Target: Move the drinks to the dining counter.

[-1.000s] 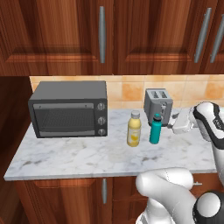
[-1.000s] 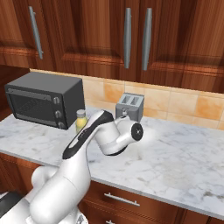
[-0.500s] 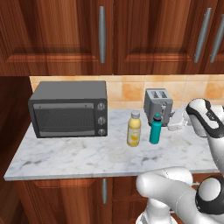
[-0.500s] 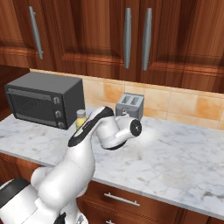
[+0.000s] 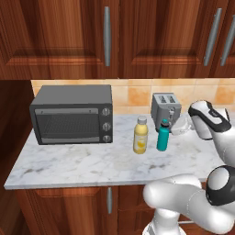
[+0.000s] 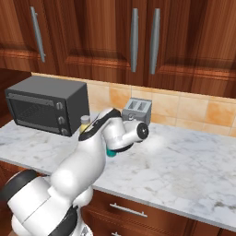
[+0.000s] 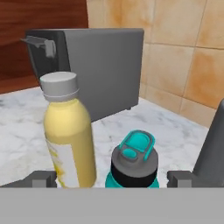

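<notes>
In the left base view, we see the yellow bottle [image 5: 140, 135] with its white cap standing upright on the marble worktop [image 5: 69, 163], a little right of the middle of the frame, and the teal bottle [image 5: 162, 136] stands just beside it on the right side, apart from it. At the left of the frame sits the dark toaster oven [image 5: 72, 114], and the grey toaster [image 5: 165, 106] stands behind the teal bottle, against the tan tile backsplash [image 5: 133, 95]. The gripper [image 5: 180, 126] is at the right of the frame, near the teal bottle, but here it is pale and blurred, so we cannot tell how its jaws stand. In the right base view, the white arm covers the middle of the frame; we see only the cap of the yellow bottle [image 6: 85, 120] at the left of the arm and a small part of the teal bottle [image 6: 111, 153] under it, with the toaster oven [image 6: 46, 103] at the left and the toaster [image 6: 138, 110] in the middle behind. In the hand view, the yellow bottle [image 7: 70, 133] is at the lower left and the teal bottle [image 7: 133, 162] is at the lower middle, with the toaster oven [image 7: 98, 65] behind them at the top. The two dark fingertips [image 7: 40, 178] rise at the bottom edge, one far left and one far right, so the gripper [image 7: 112, 179] is fully open and holds nothing; both bottles stand between the tips in this picture.
</notes>
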Controlling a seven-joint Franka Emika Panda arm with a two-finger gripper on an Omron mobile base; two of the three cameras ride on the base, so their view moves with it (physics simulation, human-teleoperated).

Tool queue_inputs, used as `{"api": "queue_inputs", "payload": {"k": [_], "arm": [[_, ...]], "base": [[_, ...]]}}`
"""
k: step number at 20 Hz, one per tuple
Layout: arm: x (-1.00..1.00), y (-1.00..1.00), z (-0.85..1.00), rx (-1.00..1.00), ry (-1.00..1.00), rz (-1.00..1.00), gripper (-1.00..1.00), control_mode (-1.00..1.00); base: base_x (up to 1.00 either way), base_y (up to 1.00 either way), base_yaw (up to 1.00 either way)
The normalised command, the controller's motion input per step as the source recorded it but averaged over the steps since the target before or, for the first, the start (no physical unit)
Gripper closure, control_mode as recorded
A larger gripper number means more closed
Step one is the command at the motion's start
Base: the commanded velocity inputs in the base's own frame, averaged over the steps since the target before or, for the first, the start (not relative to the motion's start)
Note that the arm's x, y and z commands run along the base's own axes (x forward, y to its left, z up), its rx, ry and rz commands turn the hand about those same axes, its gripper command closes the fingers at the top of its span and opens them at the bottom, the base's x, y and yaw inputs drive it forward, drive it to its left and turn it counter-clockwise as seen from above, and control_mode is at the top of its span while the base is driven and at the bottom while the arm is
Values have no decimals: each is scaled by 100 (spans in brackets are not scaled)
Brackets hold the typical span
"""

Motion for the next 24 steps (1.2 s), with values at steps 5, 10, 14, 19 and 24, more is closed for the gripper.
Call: {"api": "queue_inputs", "payload": {"k": [5, 10, 14, 19, 24], "arm": [[34, 0, -20, 1, 3, -1, -100, -100], [35, -2, -23, 1, 3, -1, -100, -100], [22, -1, -21, 0, 1, 0, -100, -100], [19, 0, -19, 0, 0, 0, -100, -100], [9, 0, -12, 0, 0, 0, 100, -100]], "base": [[0, 0, 0], [0, 0, 0], [0, 0, 0], [0, 0, 0], [0, 0, 0]]}}
